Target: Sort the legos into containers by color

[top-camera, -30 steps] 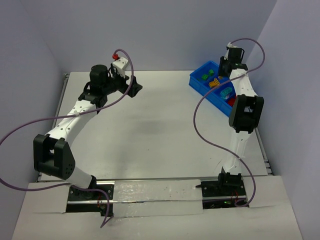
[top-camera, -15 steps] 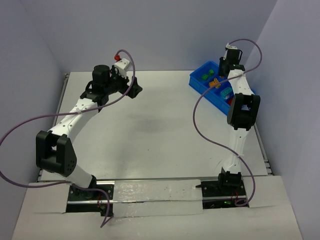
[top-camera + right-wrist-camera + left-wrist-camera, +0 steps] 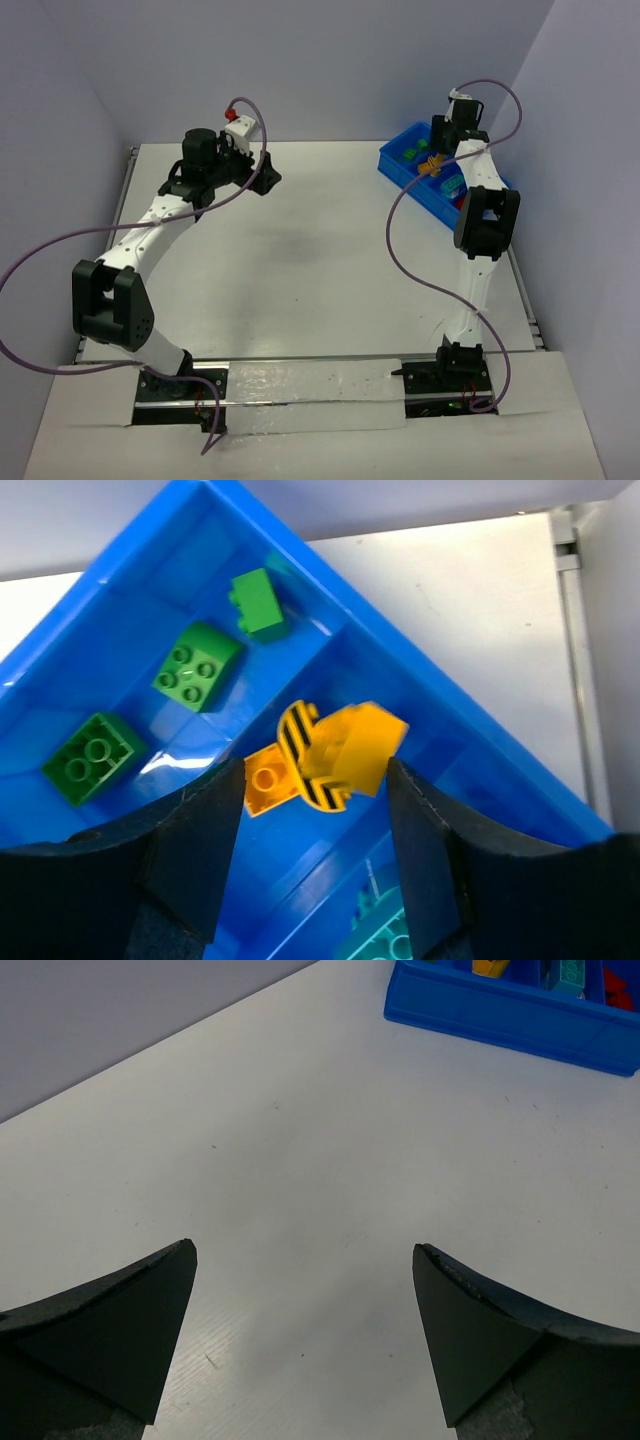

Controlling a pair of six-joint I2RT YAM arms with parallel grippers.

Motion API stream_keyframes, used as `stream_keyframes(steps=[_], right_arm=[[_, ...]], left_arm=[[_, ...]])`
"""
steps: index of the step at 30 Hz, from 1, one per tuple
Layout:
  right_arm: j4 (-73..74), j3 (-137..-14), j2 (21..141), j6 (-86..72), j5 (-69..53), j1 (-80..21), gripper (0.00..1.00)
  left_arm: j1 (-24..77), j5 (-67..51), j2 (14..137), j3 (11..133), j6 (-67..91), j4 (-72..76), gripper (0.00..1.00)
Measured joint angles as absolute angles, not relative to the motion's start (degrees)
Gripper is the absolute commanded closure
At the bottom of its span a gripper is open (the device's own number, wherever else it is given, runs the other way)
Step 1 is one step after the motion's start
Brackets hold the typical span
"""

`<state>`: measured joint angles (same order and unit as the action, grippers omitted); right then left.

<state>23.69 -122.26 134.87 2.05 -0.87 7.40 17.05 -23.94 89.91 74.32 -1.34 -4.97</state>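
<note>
right wrist view has the right gripper [image 3: 315, 772] half open, holding nothing, the yellow-orange lego [image 3: 345, 745] seemingly loose just below its jaws in the blue bin [image 3: 130, 590], one compartment over from the green legos [image 3: 198, 665], so this drop looks done and next comes lifting clear.

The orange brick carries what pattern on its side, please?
Black-yellow stripes on the brick; right wrist view.

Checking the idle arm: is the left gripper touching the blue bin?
Apart. The left wrist view shows bare table between the open left gripper and the blue bin, further ahead.
</note>
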Motion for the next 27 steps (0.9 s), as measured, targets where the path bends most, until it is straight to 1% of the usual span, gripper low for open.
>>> stream_keyframes(steps=[6, 9, 11, 13, 16, 21, 25, 27], right_arm=[[25.5, -120.8, 131.1, 0.1, -4.6, 7.4, 0.2], [26.1, -119.0, 126.3, -1.4, -7.6, 7.4, 0.12], [25.2, -116.7, 122.3, -2.4, -9.5, 7.2, 0.09], [24.3, -109.3, 115.7, -3.4, -12.1, 6.9, 0.08], [23.2, -103.3, 106.7, -4.0, -14.3, 5.5, 0.07], [20.3, -88.6, 92.6, -3.8, -17.4, -1.0, 0.06], [19.6, -79.6, 86.7, -3.6, -19.1, -6.4, 0.06], [18.9, -75.3, 85.1, -3.6, -19.3, -7.6, 0.05]], left_arm=[[16.6, -23.0, 89.9, 74.3, 0.9, -5.0, 0.01], [16.2, -22.6, 89.7, 74.3, 1.7, -5.0, 0.01], [15.8, -22.5, 89.4, 74.2, 2.5, -5.0, 0.01], [15.0, -22.8, 88.6, 73.9, 3.5, -5.2, 0.01], [13.3, -23.0, 87.1, 73.5, 4.9, -6.0, 0.01], [9.8, -22.9, 85.8, 73.6, 6.3, -9.1, 0.01], [8.5, -22.1, 85.8, 73.7, 6.9, -14.3, 0.01], [8.3, -21.6, 85.6, 73.7, 7.0, -16.2, 0.01]])
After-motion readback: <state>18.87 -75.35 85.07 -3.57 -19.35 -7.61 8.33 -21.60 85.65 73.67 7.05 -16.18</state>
